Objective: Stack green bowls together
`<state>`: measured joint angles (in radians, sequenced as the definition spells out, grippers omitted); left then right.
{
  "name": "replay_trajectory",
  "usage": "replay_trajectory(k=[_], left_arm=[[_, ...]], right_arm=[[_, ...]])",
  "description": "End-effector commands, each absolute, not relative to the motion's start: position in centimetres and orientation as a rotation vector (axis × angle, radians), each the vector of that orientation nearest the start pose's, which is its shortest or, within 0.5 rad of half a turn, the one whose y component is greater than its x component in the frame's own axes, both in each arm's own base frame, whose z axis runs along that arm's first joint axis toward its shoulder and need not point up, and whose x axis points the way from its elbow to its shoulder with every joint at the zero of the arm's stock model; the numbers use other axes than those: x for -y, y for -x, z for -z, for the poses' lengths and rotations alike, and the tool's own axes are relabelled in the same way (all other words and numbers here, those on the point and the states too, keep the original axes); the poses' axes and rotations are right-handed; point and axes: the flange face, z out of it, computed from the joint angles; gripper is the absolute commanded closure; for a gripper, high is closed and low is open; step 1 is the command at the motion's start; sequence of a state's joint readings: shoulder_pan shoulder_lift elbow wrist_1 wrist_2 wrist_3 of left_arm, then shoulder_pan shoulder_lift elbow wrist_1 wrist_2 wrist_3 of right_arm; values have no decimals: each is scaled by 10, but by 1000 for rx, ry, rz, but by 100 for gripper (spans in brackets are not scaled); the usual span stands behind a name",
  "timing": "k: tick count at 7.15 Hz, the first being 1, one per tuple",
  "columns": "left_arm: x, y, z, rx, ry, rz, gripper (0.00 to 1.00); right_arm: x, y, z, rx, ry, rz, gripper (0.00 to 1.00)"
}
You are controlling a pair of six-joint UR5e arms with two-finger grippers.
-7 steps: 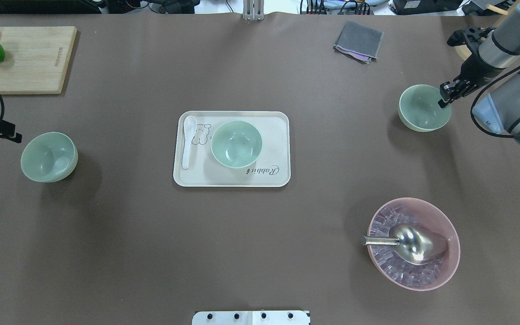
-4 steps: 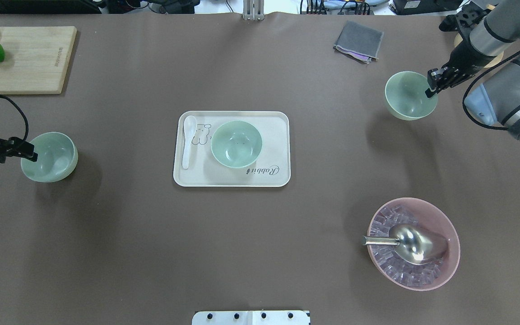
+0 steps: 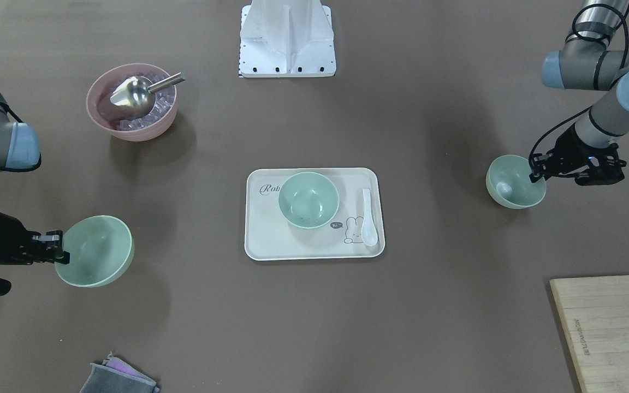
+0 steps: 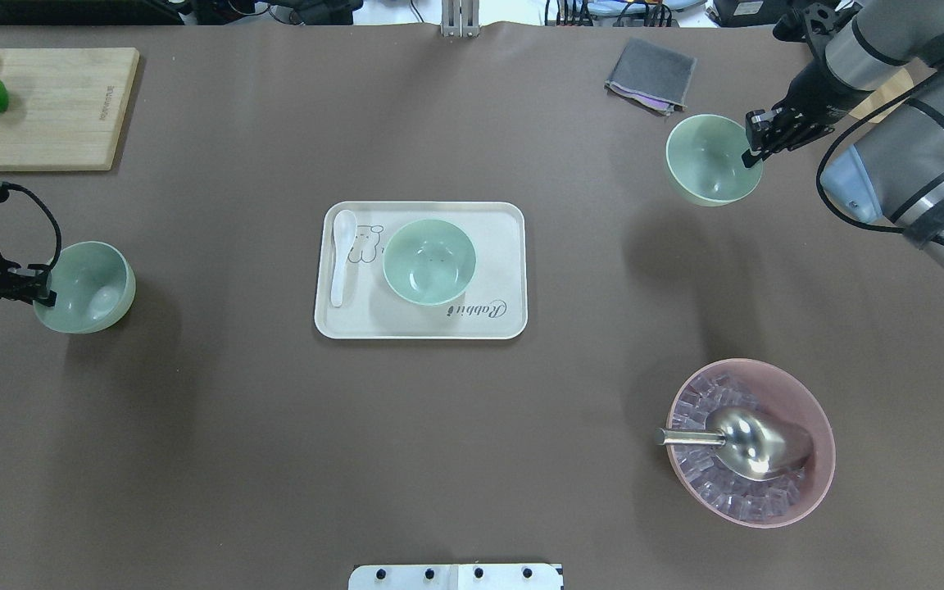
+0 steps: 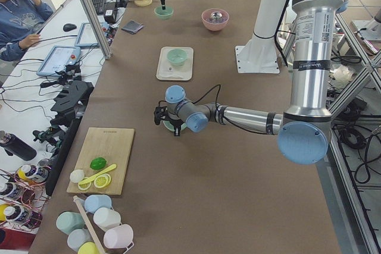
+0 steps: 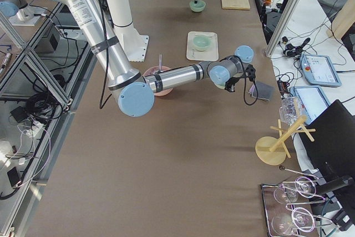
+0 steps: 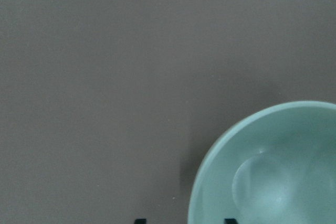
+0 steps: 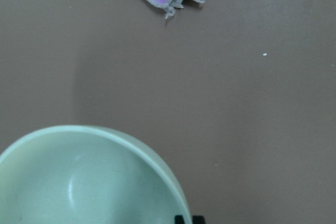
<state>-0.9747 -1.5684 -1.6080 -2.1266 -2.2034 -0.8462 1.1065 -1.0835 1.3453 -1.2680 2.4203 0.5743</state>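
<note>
Three pale green bowls show. One point(image 4: 428, 261) stands on the cream tray point(image 4: 505, 324) at mid-table. My right gripper point(image 4: 753, 147) is shut on the right rim of the second bowl point(image 4: 710, 160) and holds it above the table, its shadow below; the bowl fills the lower left of the right wrist view point(image 8: 89, 182). The third bowl point(image 4: 84, 286) sits on the table at the left. My left gripper point(image 4: 44, 288) is open with its jaws astride that bowl's left rim, one fingertip inside and one outside; the bowl shows in the left wrist view point(image 7: 273, 171).
A white spoon point(image 4: 342, 254) lies on the tray. A pink bowl point(image 4: 818, 483) of ice with a metal scoop point(image 4: 755, 442) stands front right. A grey cloth point(image 4: 651, 74) lies far right, a cutting board point(image 4: 54, 106) with fruit far left.
My right gripper has lifted its bowl and carried it left and away from the robot. My left gripper has moved in onto the left bowl's rim; that bowl shifted slightly left.
</note>
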Motion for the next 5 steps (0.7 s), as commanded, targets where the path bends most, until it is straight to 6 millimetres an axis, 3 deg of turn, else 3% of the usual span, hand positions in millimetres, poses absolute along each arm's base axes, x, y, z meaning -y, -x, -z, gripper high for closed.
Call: replay_trajectory(k=[1, 3, 5], left_arm=[[472, -232, -575, -857, -25, 36, 100], [472, -240, -542, -949, 6, -13, 100], [487, -244, -497, -1001, -5, -20, 100]], right_arm=[[639, 272, -414, 999, -43, 109, 100], [616, 299, -372, 1034, -16, 54, 100], [596, 338, -321, 1065, 15, -11, 100]])
